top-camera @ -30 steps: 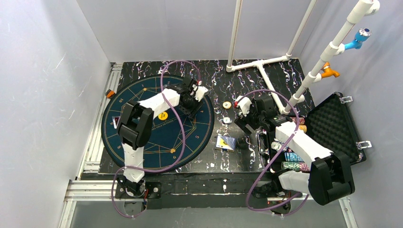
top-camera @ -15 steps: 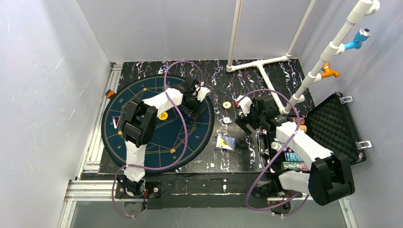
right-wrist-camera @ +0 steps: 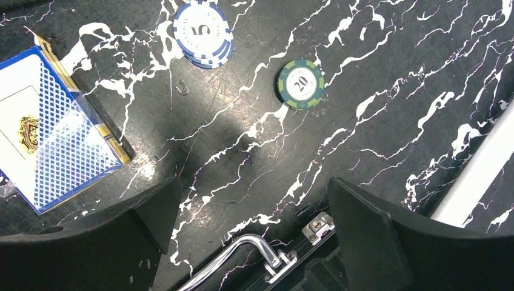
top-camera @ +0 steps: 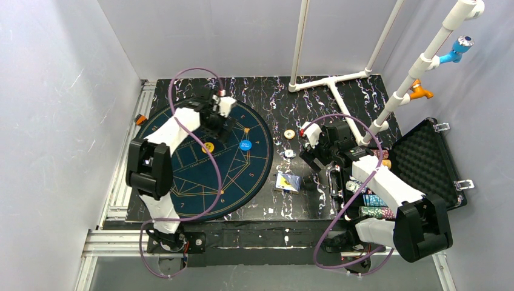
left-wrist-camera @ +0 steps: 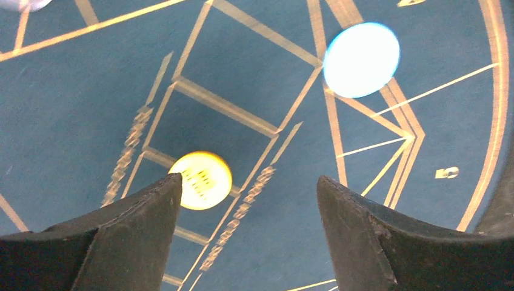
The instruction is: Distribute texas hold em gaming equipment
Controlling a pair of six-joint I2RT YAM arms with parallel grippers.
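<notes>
**Top view:** left gripper (top-camera: 213, 116) is over the upper part of the mat (top-camera: 182, 182). Its jaws are too small and shadowed to read from here. Blue button disc (top-camera: 245, 145) and yellow button disc (top-camera: 208, 147) lie flat mid-mat, well apart, with blue nearer the right rim. The left arm hides a strip of the mat's left half. The mat's left rim runs close to the table (top-camera: 273, 97) edge rail. Open room is the bare band along the top and the lane between mat and case (top-camera: 433, 160). In that lane are the upper chip (top-camera: 290, 134), lower chip (top-camera: 290, 154) and card pack (top-camera: 287, 182). Right gripper (top-camera: 315, 156) is just right of them. Chip stacks (top-camera: 374, 206) by the case are half covered by the right arm. Pipe frame (top-camera: 336, 79) blocks the upper right.

**Left wrist:** left gripper (left-wrist-camera: 247, 180) is spread wide with nothing between the fingers. Yellow button disc (left-wrist-camera: 200, 180) is partly behind the left fingertip; I can't tell whether they touch. Blue button disc (left-wrist-camera: 362, 59) is upper right, blurred but clear of both fingers. A pale object is cut off at the top left corner.

**Right wrist:** right gripper (right-wrist-camera: 253, 182) is spread wide with bare table between the fingers. "5" chips (right-wrist-camera: 203, 33) at top are cropped by the frame. "20" chip (right-wrist-camera: 301, 83) lies apart from them. Card pack (right-wrist-camera: 54, 121) is cut off at the left edge. Case handle (right-wrist-camera: 242, 254) is at bottom centre, partly hidden.
</notes>
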